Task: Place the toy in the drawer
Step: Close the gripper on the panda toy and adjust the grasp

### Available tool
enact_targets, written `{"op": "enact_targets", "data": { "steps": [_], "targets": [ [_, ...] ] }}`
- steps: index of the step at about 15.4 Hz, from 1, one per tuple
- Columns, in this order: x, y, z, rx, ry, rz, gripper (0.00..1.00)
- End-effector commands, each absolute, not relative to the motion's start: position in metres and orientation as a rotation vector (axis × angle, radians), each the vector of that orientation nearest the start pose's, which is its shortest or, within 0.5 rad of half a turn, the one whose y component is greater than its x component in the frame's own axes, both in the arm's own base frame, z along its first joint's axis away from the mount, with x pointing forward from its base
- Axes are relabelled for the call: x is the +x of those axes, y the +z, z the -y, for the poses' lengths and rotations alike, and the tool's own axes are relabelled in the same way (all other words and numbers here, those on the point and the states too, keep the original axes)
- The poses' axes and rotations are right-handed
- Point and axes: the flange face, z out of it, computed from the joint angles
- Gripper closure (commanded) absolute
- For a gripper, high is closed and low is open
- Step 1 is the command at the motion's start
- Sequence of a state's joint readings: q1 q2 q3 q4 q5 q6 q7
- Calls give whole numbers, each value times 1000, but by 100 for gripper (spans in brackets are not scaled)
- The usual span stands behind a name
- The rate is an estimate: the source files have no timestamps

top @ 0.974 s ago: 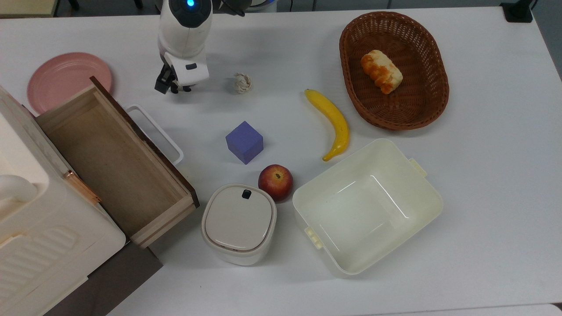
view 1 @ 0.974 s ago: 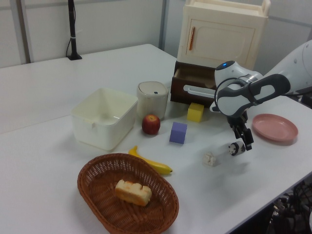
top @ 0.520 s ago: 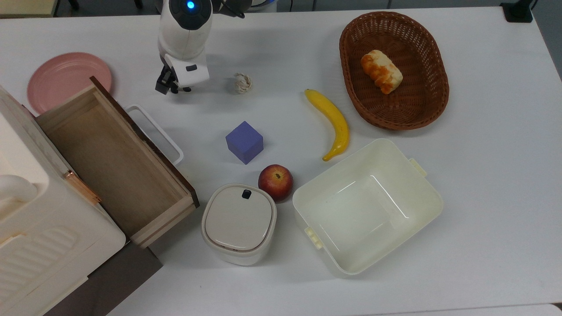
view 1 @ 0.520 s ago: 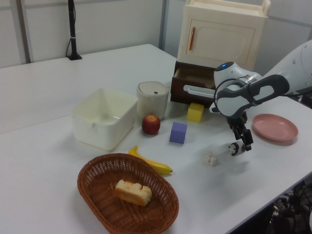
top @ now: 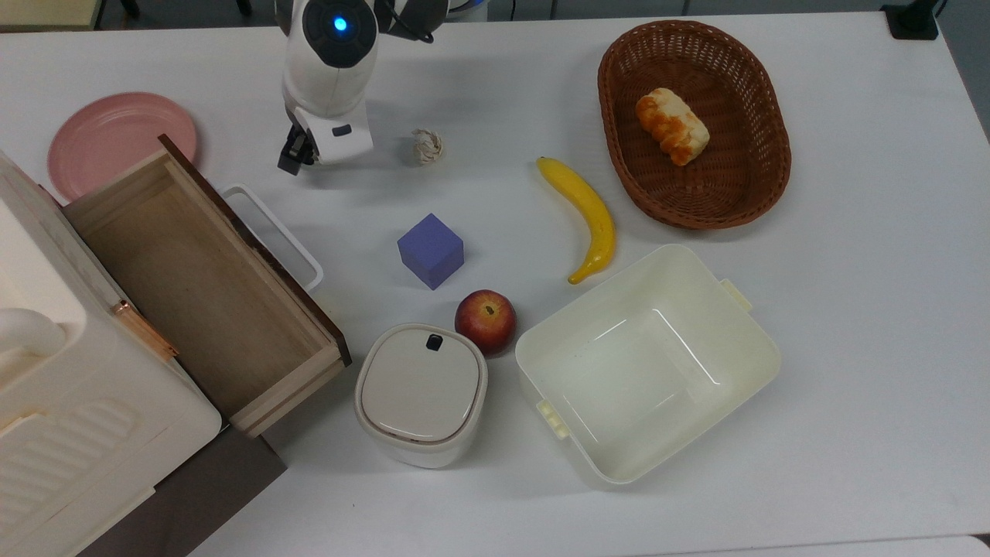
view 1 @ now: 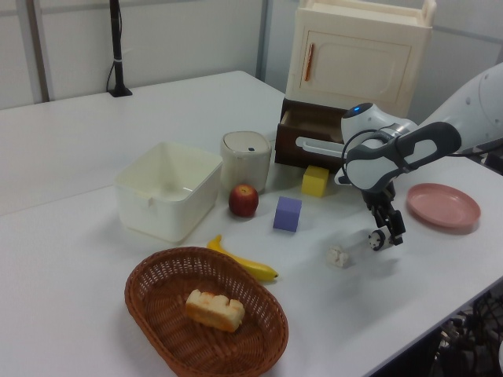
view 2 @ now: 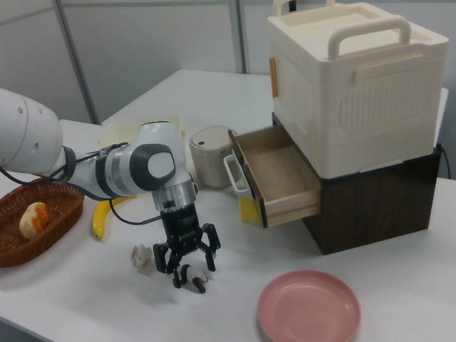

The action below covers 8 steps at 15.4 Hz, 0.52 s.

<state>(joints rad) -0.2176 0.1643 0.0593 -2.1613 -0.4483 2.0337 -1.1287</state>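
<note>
I've edged toward the one drawer [top: 201, 286], my gripper [view 2: 187, 274] spread around the single toy [view 2: 194, 276] (not yet squeezing), one woven ball [view 2: 141, 256] beside.

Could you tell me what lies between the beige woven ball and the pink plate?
In the top view, the tool; the right view shows the black-and-white panda toy beneath it.

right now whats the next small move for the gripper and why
Probably close the fingers on the toy. In the right view the gripper stands open, straddling the small black-and-white figure low over the table, and the left view shows the toy at its tips. The drawer is already pulled out, so grasping comes before any lift.
</note>
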Motion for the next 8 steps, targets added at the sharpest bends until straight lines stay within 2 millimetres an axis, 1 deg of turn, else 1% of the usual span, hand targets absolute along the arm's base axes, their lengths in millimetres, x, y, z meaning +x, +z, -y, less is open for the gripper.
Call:
{"op": "enact_targets", "data": {
  "steps": [1, 3, 4, 5, 7, 8],
  "targets": [
    [526, 308, 104, -2584, 726, 1888, 4],
    [530, 312, 100, -2589, 713, 1898, 4],
    [533, 318, 99, -2609, 692, 1884, 4],
    [534, 320, 98, -2630, 678, 1862, 4],
    [534, 320, 96, -2707, 639, 1750, 3],
    [534, 320, 96, -2711, 627, 1731, 2]
  ]
}}
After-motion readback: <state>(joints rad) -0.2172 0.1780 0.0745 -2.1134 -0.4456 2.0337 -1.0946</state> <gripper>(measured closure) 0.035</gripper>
